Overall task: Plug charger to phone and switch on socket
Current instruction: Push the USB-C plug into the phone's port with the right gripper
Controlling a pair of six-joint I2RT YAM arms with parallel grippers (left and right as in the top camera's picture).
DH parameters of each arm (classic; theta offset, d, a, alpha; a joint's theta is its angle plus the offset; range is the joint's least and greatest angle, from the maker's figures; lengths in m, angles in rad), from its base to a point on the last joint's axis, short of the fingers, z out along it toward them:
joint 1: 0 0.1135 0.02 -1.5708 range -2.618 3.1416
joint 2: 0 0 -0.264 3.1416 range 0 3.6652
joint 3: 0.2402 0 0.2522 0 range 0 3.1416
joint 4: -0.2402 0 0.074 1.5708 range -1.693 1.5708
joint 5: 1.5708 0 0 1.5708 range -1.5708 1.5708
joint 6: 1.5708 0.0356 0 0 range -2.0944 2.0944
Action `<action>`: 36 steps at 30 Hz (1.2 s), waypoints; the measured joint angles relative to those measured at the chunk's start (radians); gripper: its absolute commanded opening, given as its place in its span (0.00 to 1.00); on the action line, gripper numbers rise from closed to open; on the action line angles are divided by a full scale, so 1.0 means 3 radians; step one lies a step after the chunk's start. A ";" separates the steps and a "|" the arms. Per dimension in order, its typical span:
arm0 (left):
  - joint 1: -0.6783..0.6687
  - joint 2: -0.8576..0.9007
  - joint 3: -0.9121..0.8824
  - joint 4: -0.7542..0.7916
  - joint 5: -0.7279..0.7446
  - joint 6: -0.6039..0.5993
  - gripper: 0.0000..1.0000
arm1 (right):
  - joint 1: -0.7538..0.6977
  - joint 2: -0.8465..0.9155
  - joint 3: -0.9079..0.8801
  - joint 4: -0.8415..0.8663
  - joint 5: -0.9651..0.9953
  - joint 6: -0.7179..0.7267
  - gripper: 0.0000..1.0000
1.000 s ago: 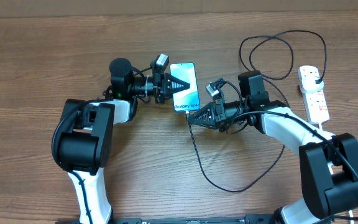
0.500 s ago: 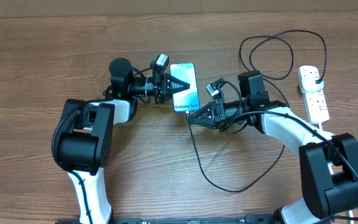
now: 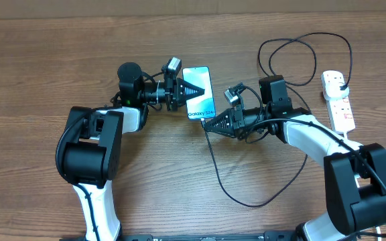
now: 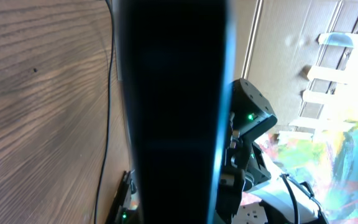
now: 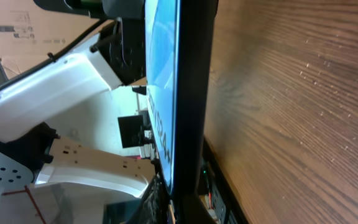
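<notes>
So the left tool point(image 3: 196, 90) is gripping the phone point(image 3: 203, 102) by its left side, holding it up near the middle of the tabletop point(image 3: 45, 53) with the blue screen facing up and the dark text pointing at the right arm. In the left wrist view the phone point(image 4: 173, 112) is filling the middle as one dark bar with a thin blue glint down its edge, and no fingers are showing there.

The right tool point(image 3: 208, 126) is sitting just below the phone's text end, pinched narrow on the connector end of the charger point(image 3: 214, 171). The tip itself is hidden, so I can't tell if it's touching the phone. The right wrist view is looking along the phone point(image 5: 163, 93) from very close.

The cable is trailing down from that tool, looping across the tabletop, and its black plug is sitting in the socket point(image 3: 340, 107) over at the right edge.
</notes>
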 measured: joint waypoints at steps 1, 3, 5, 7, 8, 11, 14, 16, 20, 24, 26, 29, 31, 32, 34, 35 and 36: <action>0.0000 0.0000 0.0000 0.0000 0.0017 0.0000 0.04 | -0.0019 0.0000 0.0000 0.0004 0.0005 0.0009 0.04; 0.0000 0.0000 0.0001 0.0000 0.0029 -0.0001 0.04 | -0.0061 0.0000 0.0000 -0.0003 0.0033 0.0018 0.04; 0.0008 0.0000 0.0001 0.0000 0.0031 -0.0001 0.04 | -0.0069 0.0000 0.0000 -0.0004 0.0064 0.0022 0.04; 0.0019 0.0000 0.0001 0.0003 0.0037 -0.0001 0.04 | -0.0069 0.0000 0.0000 -0.0001 0.0098 0.0023 0.04; 0.0019 0.0000 0.0001 0.0003 0.0037 -0.0001 0.04 | -0.0069 0.0000 0.0000 -0.0004 0.0103 0.0023 0.04; 0.0019 0.0000 0.0001 0.0003 0.0037 -0.0001 0.04 | -0.0069 0.0000 0.0000 -0.0004 0.0109 0.0023 0.15; 0.0022 0.0000 0.0001 0.0005 0.0047 -0.0003 0.04 | -0.0072 0.0000 -0.0009 -0.0009 0.0102 0.0039 0.38; 0.0018 0.0000 0.0001 0.0005 0.0100 -0.0003 0.04 | -0.0084 0.0000 -0.0008 0.0028 0.0065 0.0017 0.43; 0.0015 0.0000 0.0001 0.0011 0.0120 -0.0003 0.04 | -0.0103 0.0000 -0.0008 0.0172 -0.0113 0.0027 0.53; 0.0015 0.0000 0.0001 0.0010 0.0113 -0.0003 0.04 | -0.0095 0.0000 -0.0008 0.0174 -0.0223 -0.0011 0.56; 0.0015 0.0000 0.0001 0.0010 0.0086 -0.0005 0.04 | -0.0075 0.0000 -0.0008 0.0168 -0.0240 -0.0036 0.54; 0.0015 0.0000 0.0001 0.0010 0.0050 -0.0005 0.04 | -0.0009 0.0000 -0.0008 0.0106 -0.0207 -0.0069 0.44; 0.0015 0.0000 0.0001 0.0011 0.0038 -0.0005 0.04 | 0.0037 0.0000 -0.0008 0.0038 -0.0134 -0.0108 0.39; 0.0015 0.0000 0.0001 0.0010 0.0029 -0.0005 0.04 | 0.0051 0.0000 -0.0008 0.0037 -0.0114 -0.0109 0.35; 0.0015 0.0000 0.0001 0.0010 0.0025 -0.0005 0.04 | 0.0104 0.0000 -0.0008 0.0031 -0.0046 -0.0123 0.29; 0.0015 0.0000 0.0001 0.0010 0.0019 -0.0005 0.04 | 0.0121 0.0000 -0.0008 0.0031 -0.0022 -0.0142 0.28; 0.0015 0.0000 0.0001 0.0010 0.0017 -0.0005 0.04 | 0.0126 0.0000 -0.0008 0.0031 -0.0005 -0.0146 0.26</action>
